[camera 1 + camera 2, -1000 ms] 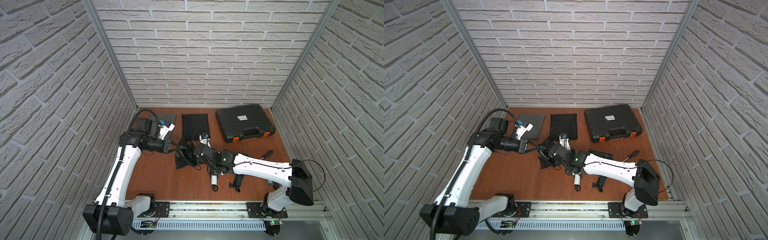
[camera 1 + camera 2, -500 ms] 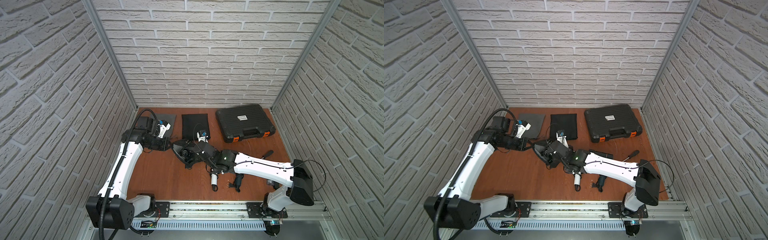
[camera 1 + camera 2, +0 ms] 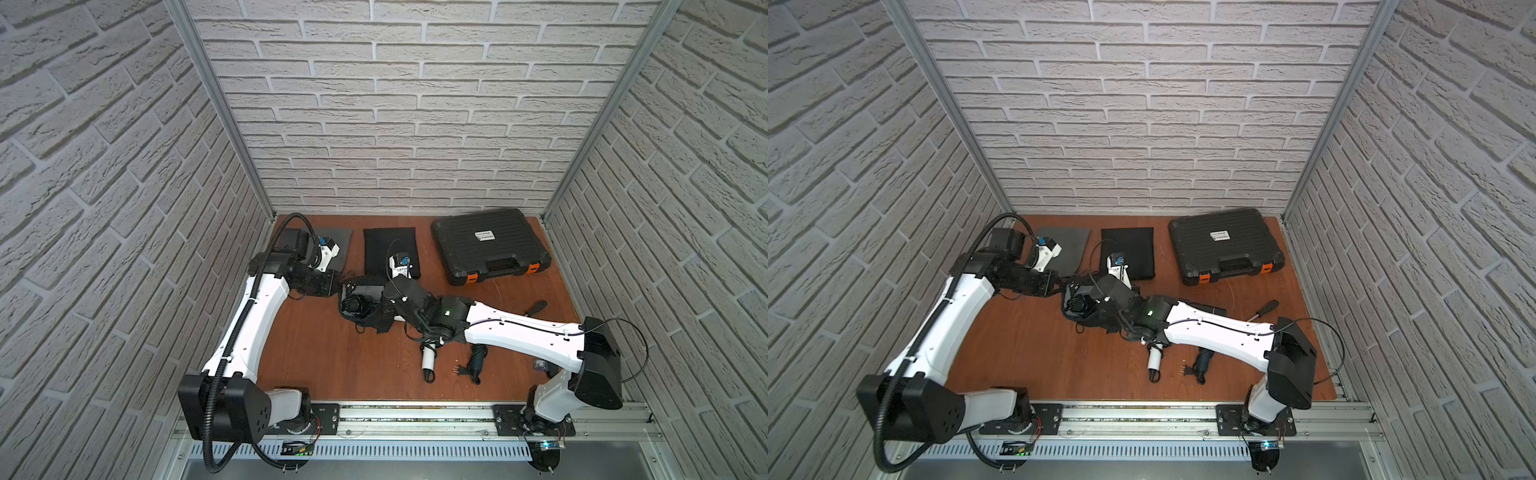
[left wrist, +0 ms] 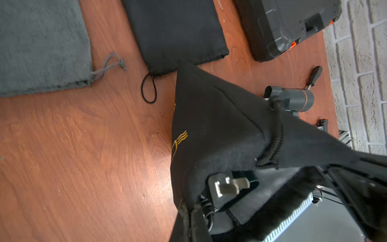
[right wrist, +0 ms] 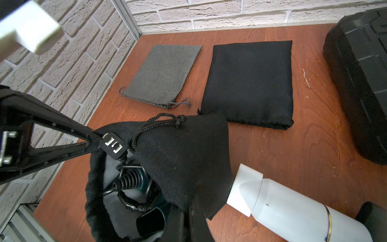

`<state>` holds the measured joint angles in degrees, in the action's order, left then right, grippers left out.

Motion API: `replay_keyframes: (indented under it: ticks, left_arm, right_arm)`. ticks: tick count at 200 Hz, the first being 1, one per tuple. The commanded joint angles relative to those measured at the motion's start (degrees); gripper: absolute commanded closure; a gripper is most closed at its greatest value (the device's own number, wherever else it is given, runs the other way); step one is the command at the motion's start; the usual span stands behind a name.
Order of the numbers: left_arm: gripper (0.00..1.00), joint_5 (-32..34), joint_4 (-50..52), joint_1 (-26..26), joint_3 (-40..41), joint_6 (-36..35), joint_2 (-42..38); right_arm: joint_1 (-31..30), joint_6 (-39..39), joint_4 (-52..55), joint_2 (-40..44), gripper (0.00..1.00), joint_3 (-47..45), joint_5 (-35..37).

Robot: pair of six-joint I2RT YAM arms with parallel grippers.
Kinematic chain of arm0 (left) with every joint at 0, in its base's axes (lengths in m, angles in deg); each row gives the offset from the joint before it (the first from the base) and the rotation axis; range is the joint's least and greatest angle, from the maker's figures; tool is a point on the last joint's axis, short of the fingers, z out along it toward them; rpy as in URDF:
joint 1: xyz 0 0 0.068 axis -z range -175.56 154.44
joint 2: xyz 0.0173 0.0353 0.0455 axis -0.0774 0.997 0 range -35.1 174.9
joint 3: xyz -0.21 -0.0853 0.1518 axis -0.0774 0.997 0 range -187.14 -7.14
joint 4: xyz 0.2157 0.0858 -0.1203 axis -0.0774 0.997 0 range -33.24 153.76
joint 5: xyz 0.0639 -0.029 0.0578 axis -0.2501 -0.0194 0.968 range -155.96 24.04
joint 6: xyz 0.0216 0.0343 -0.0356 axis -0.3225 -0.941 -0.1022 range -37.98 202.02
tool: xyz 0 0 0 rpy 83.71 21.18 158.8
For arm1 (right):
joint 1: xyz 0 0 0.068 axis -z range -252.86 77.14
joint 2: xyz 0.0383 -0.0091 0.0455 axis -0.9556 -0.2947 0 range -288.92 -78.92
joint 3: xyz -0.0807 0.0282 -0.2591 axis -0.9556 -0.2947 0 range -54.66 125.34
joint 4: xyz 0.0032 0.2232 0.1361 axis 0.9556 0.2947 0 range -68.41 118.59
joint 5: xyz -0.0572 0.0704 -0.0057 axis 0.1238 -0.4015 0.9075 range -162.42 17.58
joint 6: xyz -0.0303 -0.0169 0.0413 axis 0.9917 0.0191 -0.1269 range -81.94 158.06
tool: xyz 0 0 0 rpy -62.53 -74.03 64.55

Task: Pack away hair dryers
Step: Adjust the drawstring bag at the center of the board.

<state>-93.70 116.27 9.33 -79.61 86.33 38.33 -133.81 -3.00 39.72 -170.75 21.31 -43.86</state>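
black pouch [image 5: 184, 155] rim clamped by left gripper [image 5: 94, 139] and right gripper [image 5: 192, 211], teal dryer [image 5: 144, 179] inside, plug [image 5: 113, 145] at mouth

At the back of the bench [image 3: 316, 353] lay a left pouch [image 3: 1069, 247], a middle pouch [image 3: 388, 249] and a case [image 3: 486, 245] on the right. In front of the middle pouch sat an open pouch [image 5: 184, 159] with one dryer [image 3: 353, 306] inside. A second dryer [image 3: 428, 361] and a third dryer [image 3: 477, 360] lay to its right, nearer the front.

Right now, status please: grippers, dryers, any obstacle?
Left gripper and right gripper shut on black pouch. Teal dryer inside it, plug at mouth. White dryer lies close beside.
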Motion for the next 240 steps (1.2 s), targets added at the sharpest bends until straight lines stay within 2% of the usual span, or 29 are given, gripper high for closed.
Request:
replay_keyframes:
  ticks: [1,88,115,142,173,194,219,240]
  left_arm:
    - [1.00,-1.6,0.9,-0.4,-4.0,-1.7,-2.9]
    - [1.00,-8.4,3.9,-2.9,-7.0,-5.0,-8.2]
    - [1.00,-7.9,2.8,-5.4,-7.7,-5.2,-9.7]
    - [1.00,-8.1,4.6,-6.0,-8.7,-5.9,-8.8]
    - [1.00,-7.7,3.1,-6.6,-7.6,-4.9,-9.3]
    - [1.00,-7.9,3.3,-6.6,-7.7,-4.7,-8.5]
    - [1.00,-7.1,3.3,-6.7,-8.4,-4.7,-8.5]
    - [1.00,-8.0,4.9,-6.7,-9.2,-5.6,-8.7]
  right_arm:
    - [0.6,0.8,-3.5,0.9,0.98,1.6,0.9]
    - [0.7,0.6,-7.8,6.1,0.97,-0.6,-1.9]
    - [0.8,0.3,-11.0,8.0,0.97,-2.2,-3.5]
    - [0.7,1.8,-9.5,8.2,0.97,0.4,-6.1]
    - [0.7,1.9,-16.9,10.1,0.97,-2.5,-7.6]
    - [0.6,3.5,-10.8,7.4,0.97,3.2,-11.6]
    - [0.6,2.6,-15.5,8.0,0.97,1.0,-12.2]
    - [0.6,2.2,-14.1,7.2,0.97,1.6,-12.5]
